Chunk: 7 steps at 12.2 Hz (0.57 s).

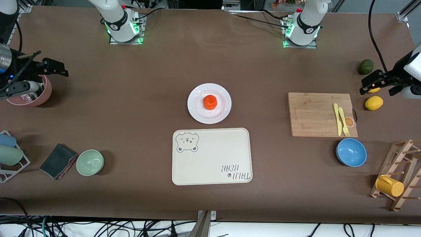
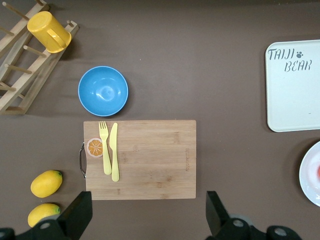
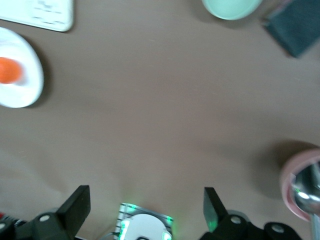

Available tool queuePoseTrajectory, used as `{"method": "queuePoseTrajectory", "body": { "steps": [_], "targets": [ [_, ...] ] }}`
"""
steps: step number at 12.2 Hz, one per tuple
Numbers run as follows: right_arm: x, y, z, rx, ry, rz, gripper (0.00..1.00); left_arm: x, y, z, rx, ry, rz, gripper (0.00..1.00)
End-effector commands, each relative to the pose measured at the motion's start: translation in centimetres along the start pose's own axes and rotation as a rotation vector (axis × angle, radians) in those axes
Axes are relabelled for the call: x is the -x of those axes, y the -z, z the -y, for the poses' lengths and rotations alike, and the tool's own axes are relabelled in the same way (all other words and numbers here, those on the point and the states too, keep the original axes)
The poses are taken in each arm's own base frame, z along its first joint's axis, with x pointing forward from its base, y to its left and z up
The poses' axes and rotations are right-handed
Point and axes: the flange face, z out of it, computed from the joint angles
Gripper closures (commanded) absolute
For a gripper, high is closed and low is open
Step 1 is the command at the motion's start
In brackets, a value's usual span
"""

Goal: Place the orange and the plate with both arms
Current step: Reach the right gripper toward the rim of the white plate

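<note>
1. Nearest my front camera is the wooden rack (image 1: 399,171) with a yellow cup (image 1: 389,186) on it, at the left arm's end of the bench (image 1: 131,98). Neither matters to the job.
2. I set my dial on the plate (image 1: 197,108), with 6 o'clock pointing at the front camera. The plate sits mid-bench and the orange (image 1: 210,102) rests at its centre.
3. The bear-print tray (image 1: 210,164) lies at 6 o'clock, just beside the plate but apart from it. The cutting board (image 1: 312,115) is at 3 o'clock, well apart.
4. The left end effector (image 1: 371,84) hangs released and empty over the lemons (image 1: 374,103), out at 3 o'clock.
5. The right end effector (image 1: 49,67) hangs released and empty over the pink bowl (image 1: 42,95), at 9 o'clock. The left arm waits while the right one moves.
6. My read is that nothing is gripped yet, so the approach comes first.
7. To do it well, I would bring each arm in from its own end so they never cross over the plate.
8. I would give one arm the orange, jaws straddling its widest part, and close gently because it is round and may roll.
9. I would have the other arm pinch the plate's rim on its own side, low and level. The glaze looks slippery, so a tilted lift could let it slide.
</note>
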Motion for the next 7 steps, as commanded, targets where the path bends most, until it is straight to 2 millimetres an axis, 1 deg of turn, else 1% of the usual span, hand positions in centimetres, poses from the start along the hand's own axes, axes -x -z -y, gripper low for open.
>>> {"method": "queuePoseTrajectory", "body": {
  "steps": [1,2,4,5,6,7],
  "targets": [
    [-0.4,0.2,1.7,-0.149,0.042,-0.033,0.0,-1.0,0.5,-0.4,0.01,-0.021,-0.06,0.0],
    [-1.5,-0.6,2.0,-0.197,0.011,-0.042,0.0,-1.3,0.4,-0.4,0.012,-0.02,-0.074,0.0],
    [-3.6,-3.8,2.6,-0.348,-0.019,-0.027,0.0,-1.3,0.6,0.0,0.011,-0.016,-0.081,0.0],
    [-4.8,-6.0,2.9,-0.393,-0.05,-0.014,0.0,-1.3,0.6,0.4,0.011,-0.008,-0.082,0.0],
    [-5.7,-8.0,3.6,-0.449,-0.075,-0.021,0.0,-1.3,0.6,0.6,0.011,-0.005,-0.082,0.0],
    [-6.4,-11.0,3.9,-0.515,-0.117,-0.03,0.0,-1.3,0.6,0.5,0.011,-0.006,-0.082,0.0]
  ]
}}
